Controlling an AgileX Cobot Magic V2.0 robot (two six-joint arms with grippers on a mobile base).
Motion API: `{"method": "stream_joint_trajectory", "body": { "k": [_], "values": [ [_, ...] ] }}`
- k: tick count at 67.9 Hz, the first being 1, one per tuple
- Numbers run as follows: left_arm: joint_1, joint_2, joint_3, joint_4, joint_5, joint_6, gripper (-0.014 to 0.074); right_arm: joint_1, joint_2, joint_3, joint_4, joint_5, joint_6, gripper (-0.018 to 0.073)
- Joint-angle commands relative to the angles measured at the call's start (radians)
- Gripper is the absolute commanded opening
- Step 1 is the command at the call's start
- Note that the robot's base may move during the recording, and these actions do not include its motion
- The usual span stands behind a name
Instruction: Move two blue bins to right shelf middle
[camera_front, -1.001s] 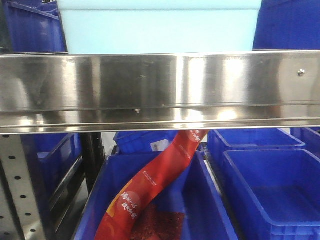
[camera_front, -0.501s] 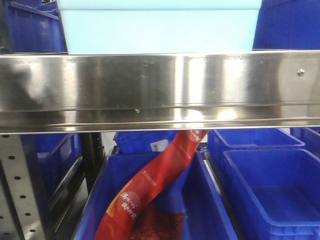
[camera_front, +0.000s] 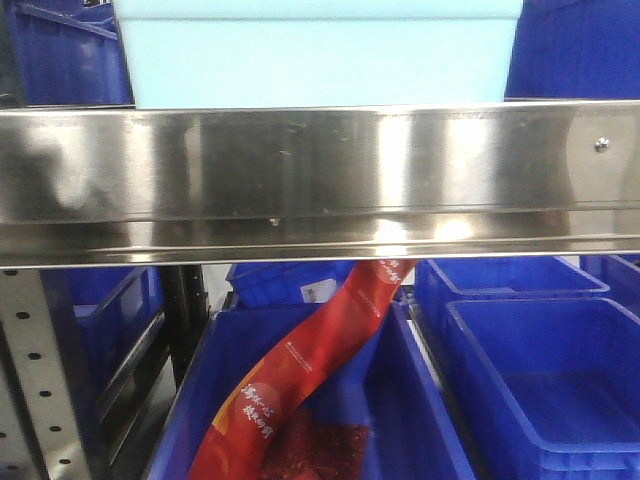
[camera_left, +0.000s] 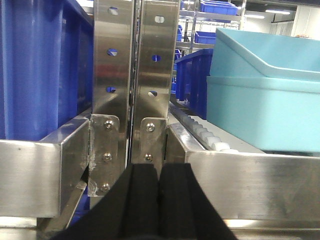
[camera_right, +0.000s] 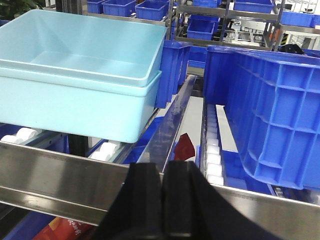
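Observation:
Two pale blue bins, one nested in the other, rest on the roller shelf; they also show as the pale blue bins above the steel rail and the pale blue bins at the right. A dark blue bin stands on the shelf to their right, and another dark blue bin sits beyond the uprights. My left gripper is shut and empty, facing the shelf uprights. My right gripper is shut and empty, just in front of the rail between the two shelf bays.
A wide steel shelf rail crosses the front view. Below it, a dark blue bin holds a long red packet, with an empty dark blue bin to its right. White rollers line the shelf bays.
Only a dark reflection on the left of the steel rail has shifted. The bins and the packet lie as before.

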Motion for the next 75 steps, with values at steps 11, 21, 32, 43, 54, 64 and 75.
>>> {"method": "stream_joint_trajectory", "body": {
  "k": [11, 21, 32, 43, 54, 64, 75],
  "values": [
    [0.004, -0.006, -0.001, -0.006, -0.023, 0.003, -0.0111, -0.002, -0.006, 0.002, -0.006, -0.022, -0.003, -0.0162],
    [0.004, -0.006, -0.001, -0.006, -0.023, 0.003, -0.0111, -0.002, -0.006, 0.002, -0.006, -0.022, -0.003, -0.0162],
    [0.004, -0.006, -0.001, -0.006, -0.023, 0.003, -0.0111, -0.069, -0.006, 0.002, 0.061, -0.036, -0.024, -0.0162],
    [0.004, -0.006, -0.001, -0.006, -0.023, 0.003, -0.0111, -0.265, -0.007, 0.063, 0.257, -0.104, -0.224, -0.0162],
    [0.004, -0.006, -0.001, -0.006, -0.023, 0.003, -0.0111, -0.382, -0.048, 0.222, 0.317, -0.265, -0.224, -0.0162],
    [0.004, -0.006, -0.001, -0.006, -0.023, 0.003, -0.0111, -0.387, -0.123, 0.348, 0.324, -0.329, -0.224, -0.0162],
    [0.004, -0.006, -0.001, -0.006, -0.023, 0.003, -0.0111, -0.387, -0.152, 0.427, 0.324, -0.421, -0.224, -0.0162]
  ]
}}
